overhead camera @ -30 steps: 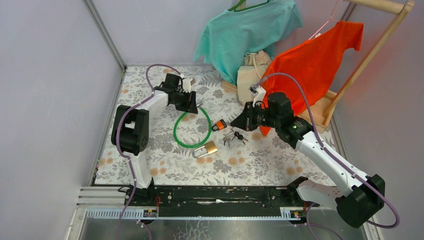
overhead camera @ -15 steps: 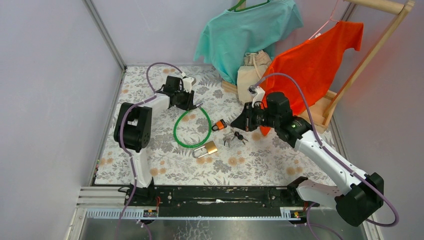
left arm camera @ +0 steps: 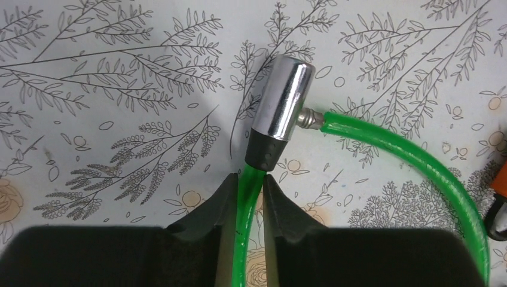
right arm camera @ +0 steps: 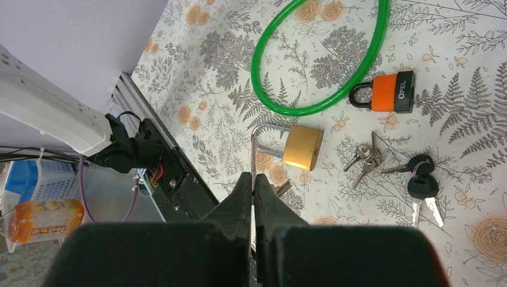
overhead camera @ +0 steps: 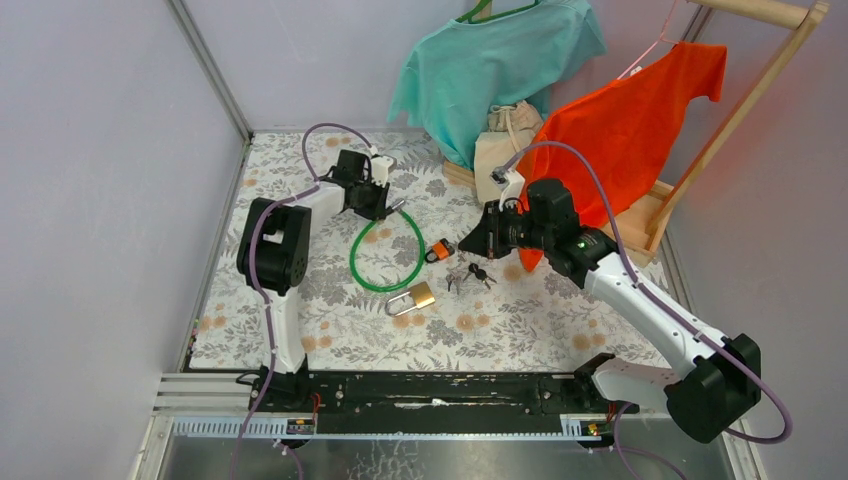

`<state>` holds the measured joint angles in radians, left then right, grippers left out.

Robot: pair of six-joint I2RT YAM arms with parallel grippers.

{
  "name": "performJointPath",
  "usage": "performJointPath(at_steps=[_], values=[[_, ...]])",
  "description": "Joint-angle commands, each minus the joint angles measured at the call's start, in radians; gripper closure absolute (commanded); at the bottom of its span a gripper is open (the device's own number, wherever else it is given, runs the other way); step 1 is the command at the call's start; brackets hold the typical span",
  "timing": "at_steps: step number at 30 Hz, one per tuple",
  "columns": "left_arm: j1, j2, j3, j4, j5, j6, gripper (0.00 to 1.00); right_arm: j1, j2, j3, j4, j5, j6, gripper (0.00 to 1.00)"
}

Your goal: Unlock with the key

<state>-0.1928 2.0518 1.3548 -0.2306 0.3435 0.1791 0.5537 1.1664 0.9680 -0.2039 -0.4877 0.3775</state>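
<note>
Fingers (left arm camera: pixel 222 200) of the left gripper (left arm camera: pixel 245 197) sit tight against both sides of the green cable lock (left arm camera: pixel 418 164). They pinch the cable just below the black collar of its chrome lock head (left arm camera: pixel 282 98). In the wrist view the head lies tilted at upper centre, and the cable's other end plugs into its side and curves away to the right edge.

From the top camera I see the cable lying as a loop (overhead camera: pixel 385 255) in the middle of the floral desk (overhead camera: pixel 300 300). The left gripper (overhead camera: pixel 385 207) is at the loop's upper edge.

My right gripper (right arm camera: pixel 252 179) is closed, fingertips together. A small metal piece (right arm camera: pixel 282 188) shows just right of the tips; I cannot tell whether it is pinched or lying on the desk. In the top view this gripper (overhead camera: pixel 470 245) is right of the loop, near the orange padlock (overhead camera: pixel 438 249).

Below the loop lies the brass padlock (right arm camera: pixel 302 148) on its side, shackle pointing left. Right of it in the right wrist view are the silver keys (right arm camera: pixel 365 156), and further right the black-headed keys (right arm camera: pixel 421 179), all flat on the desk and apart from both padlocks.
</note>
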Motion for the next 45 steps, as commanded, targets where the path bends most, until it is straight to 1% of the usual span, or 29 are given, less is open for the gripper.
performJointPath(at_steps=[1, 4, 7, 10, 15, 18, 21, 23, 24, 27, 29, 31, 33, 35, 38, 45], values=[[-0.02, 0.025, 0.021, -0.07, -0.066, 0.054, 0.81, -0.003, 0.008, 0.057, 0.025, 0.004, -0.023, 1.0], [-0.031, -0.007, -0.005, -0.081, -0.082, 0.085, 0.94, -0.003, 0.009, 0.064, 0.022, 0.006, -0.027, 1.0], [-0.039, -0.068, -0.018, -0.104, -0.103, 0.136, 1.0, -0.003, 0.008, 0.082, 0.008, 0.01, -0.028, 1.0], [-0.048, -0.162, -0.012, -0.138, -0.132, 0.217, 1.0, -0.003, 0.01, 0.105, -0.009, 0.016, -0.03, 1.0], [-0.061, -0.318, 0.034, -0.226, -0.16, 0.423, 1.0, -0.003, 0.016, 0.132, -0.015, 0.022, -0.014, 1.0], [-0.074, -0.406, 0.073, -0.296, -0.142, 0.538, 1.0, -0.003, 0.024, 0.15, -0.01, 0.01, 0.0, 1.0], [-0.096, -0.513, 0.078, -0.358, -0.083, 0.639, 1.0, -0.003, 0.039, 0.185, -0.028, -0.027, 0.0, 1.0], [-0.122, -0.606, 0.045, -0.399, -0.027, 0.717, 1.0, -0.003, 0.046, 0.217, -0.05, -0.059, -0.008, 1.0], [-0.142, -0.677, 0.015, -0.412, -0.003, 0.764, 1.0, 0.0, 0.047, 0.227, -0.059, -0.08, -0.012, 1.0], [-0.209, -0.878, -0.136, -0.402, 0.073, 0.95, 1.0, 0.036, 0.047, 0.27, -0.119, -0.089, -0.048, 1.0], [-0.269, -1.006, -0.253, -0.376, 0.083, 1.094, 1.0, 0.076, 0.042, 0.298, -0.172, -0.07, -0.083, 1.0], [-0.334, -1.12, -0.358, -0.325, 0.083, 1.207, 1.0, 0.114, 0.033, 0.32, -0.224, -0.031, -0.112, 1.0], [-0.368, -1.195, -0.446, -0.268, 0.085, 1.25, 1.0, 0.139, 0.019, 0.331, -0.268, -0.01, -0.128, 1.0], [-0.386, -1.231, -0.476, -0.239, 0.082, 1.279, 1.0, 0.164, 0.001, 0.332, -0.298, 0.015, -0.136, 1.0], [-0.401, -1.247, -0.481, -0.188, 0.082, 1.246, 1.0, 0.221, -0.01, 0.358, -0.344, 0.065, -0.147, 1.0], [-0.429, -1.271, -0.467, -0.179, 0.098, 1.168, 1.0, 0.359, -0.006, 0.377, -0.377, 0.21, -0.157, 1.0]])
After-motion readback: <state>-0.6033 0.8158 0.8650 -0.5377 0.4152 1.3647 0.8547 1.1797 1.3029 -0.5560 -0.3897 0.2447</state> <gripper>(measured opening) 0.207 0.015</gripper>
